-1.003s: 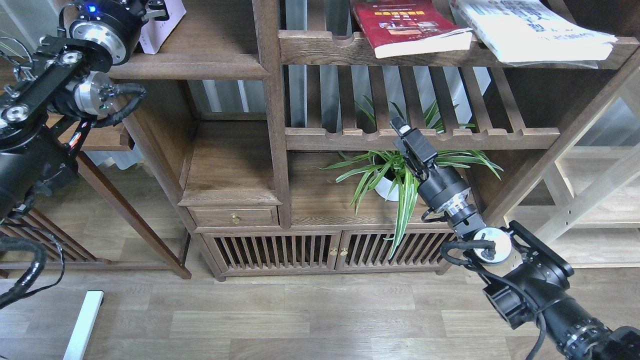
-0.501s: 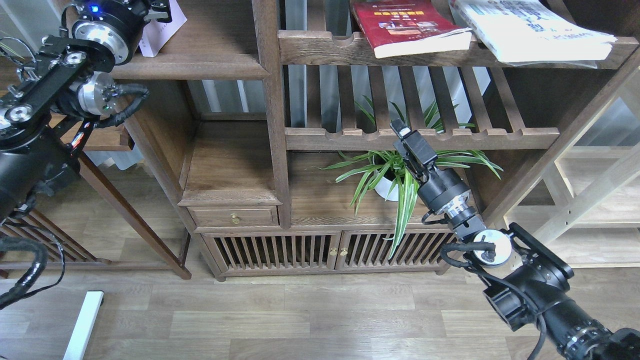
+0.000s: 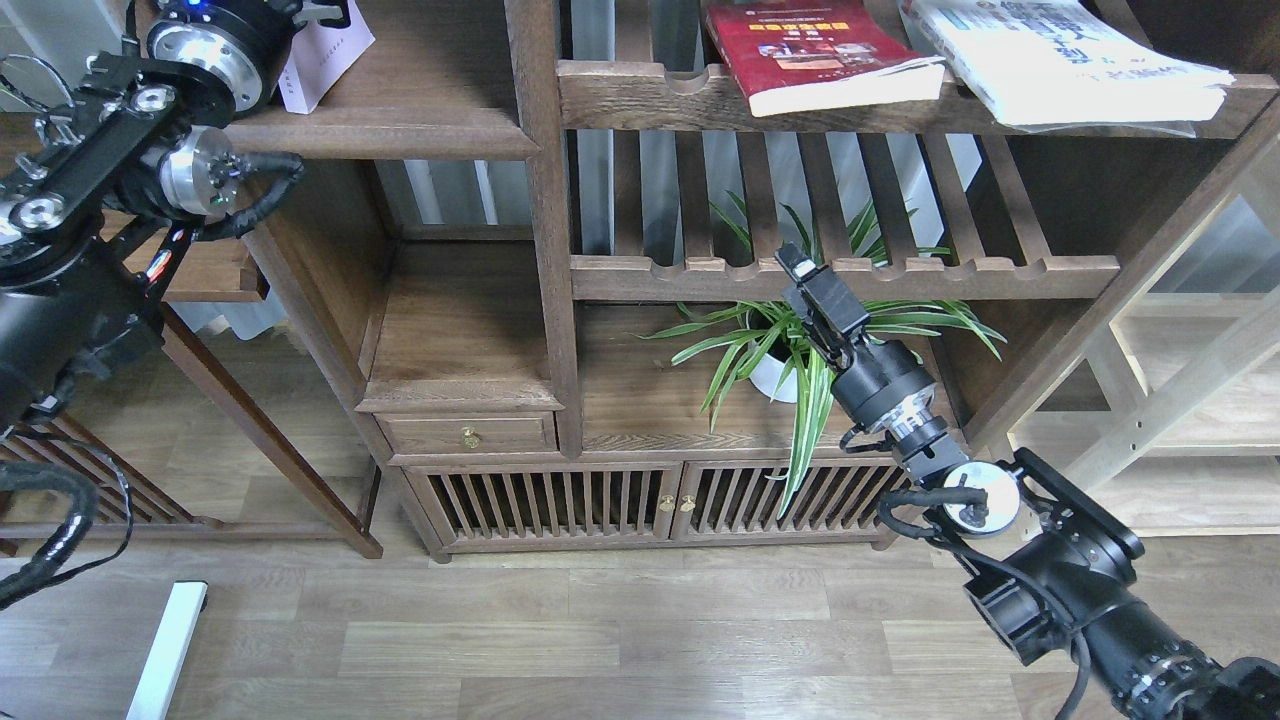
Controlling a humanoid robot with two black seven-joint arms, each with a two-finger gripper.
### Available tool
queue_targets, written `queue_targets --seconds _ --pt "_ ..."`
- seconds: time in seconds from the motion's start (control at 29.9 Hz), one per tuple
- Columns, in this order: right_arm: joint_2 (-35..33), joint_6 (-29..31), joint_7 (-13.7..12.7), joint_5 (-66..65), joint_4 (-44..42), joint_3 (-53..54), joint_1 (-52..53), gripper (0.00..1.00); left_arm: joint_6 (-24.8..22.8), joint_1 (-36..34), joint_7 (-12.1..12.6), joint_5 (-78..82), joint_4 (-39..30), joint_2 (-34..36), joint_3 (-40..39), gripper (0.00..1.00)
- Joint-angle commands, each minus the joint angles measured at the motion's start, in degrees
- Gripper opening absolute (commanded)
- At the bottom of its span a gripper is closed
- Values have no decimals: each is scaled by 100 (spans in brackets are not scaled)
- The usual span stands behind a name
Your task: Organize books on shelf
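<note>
Right arm enters from lower right, reaching up and leftward; right hand (image 3: 800, 272) at its far end points toward upper left, in front of the slatted rack's notched rail (image 3: 840, 277) and over the spider plant (image 3: 790, 345). Fingers seen end-on and dark: spread or pressed together cannot be told.

Left arm enters from left edge, folded upward; left hand (image 3: 318, 12) sits at top edge, against the pale lavender-white book (image 3: 330, 55), which rests on the dark flat shelf (image 3: 400, 120). Grip state not discernible.

Above and right of the right hand: dark red book (image 3: 810, 55) and large white book (image 3: 1060, 65), lying on the upper slatted rack, just beside each other.
</note>
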Motion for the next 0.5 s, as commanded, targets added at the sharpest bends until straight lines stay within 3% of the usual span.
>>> queue_targets --seconds 0.0,0.47 --pt "-9 0 0 0 0 0 9 93 0 6 122 3 -185 52 4 46" --pt "-27 0 0 0 0 26 -9 93 185 59 271 3 -607 280 -4 46"
